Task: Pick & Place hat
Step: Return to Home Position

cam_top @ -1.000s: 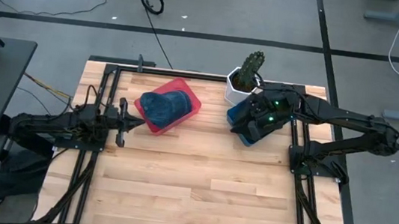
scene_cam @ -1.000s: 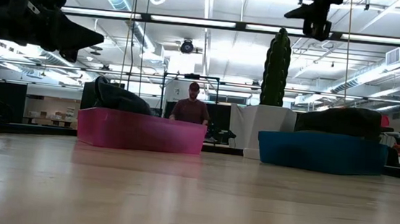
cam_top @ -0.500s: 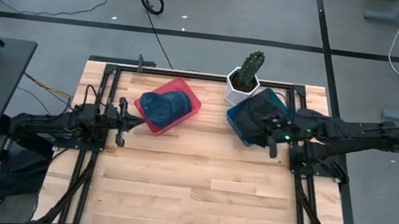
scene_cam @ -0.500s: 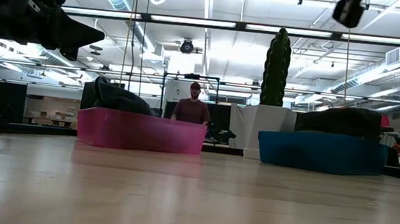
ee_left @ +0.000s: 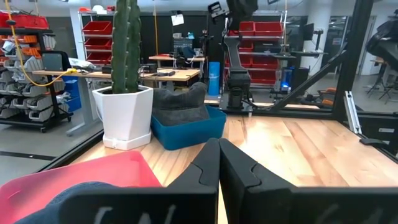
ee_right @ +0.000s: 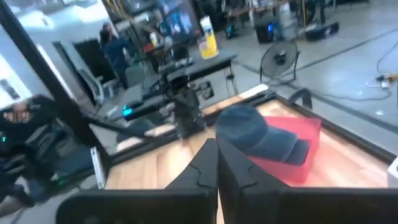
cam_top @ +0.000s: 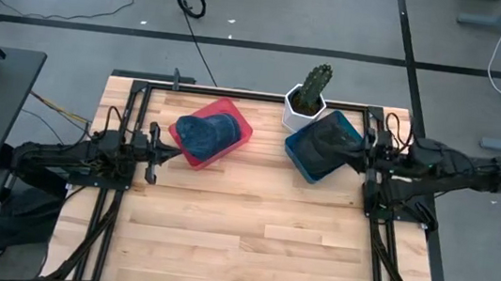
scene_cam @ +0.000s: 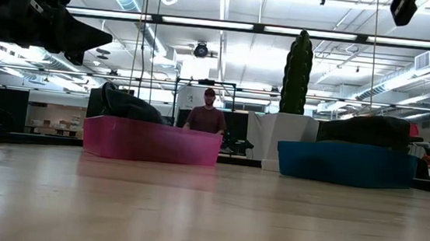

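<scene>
**Sitting in their bins: both caps, with both tools pressed together**

From above, the pale wooden plank counter (cam_top: 249,235) carries a shallow red bin (cam_top: 241,123) of translucent plastic at its far left. A soft, rounded blue cap (cam_top: 204,133) of denim-like cloth fills it. To the right stands a rectangular blue bin (cam_top: 296,157) of plastic holding a floppy black cap (cam_top: 331,138). Just behind that bin is a tall green cactus (cam_top: 315,82) in a white hexagonal pot (cam_top: 292,112). The left tool (cam_top: 171,153) lies at the counter's left side, just beside the red bin. The right tool (cam_top: 365,154) is at the right side, just beside the blue bin.

At counter height, the red bin (scene_cam: 151,142) stands left and the blue bin (scene_cam: 344,164) right, each with a dark cap mounded above its rim. The cactus (scene_cam: 297,69) rises between them. The left arm (scene_cam: 29,18) fills the upper left corner, and a dark piece at the top right is probably the right arm (scene_cam: 403,8). A person (scene_cam: 205,116) is in the room beyond.

On the left wrist, the left tool (ee_left: 218,144) has its fingers meeting tip to tip, with nothing between them. Past them show the red bin (ee_left: 118,165), the pot (ee_left: 127,115) and the black cap (ee_left: 180,104) in the blue bin (ee_left: 186,132).

On the right wrist, the right tool (ee_right: 217,144) is likewise together and empty. Beyond it the blue cap (ee_right: 261,134) lies in the red bin (ee_right: 301,152).
</scene>
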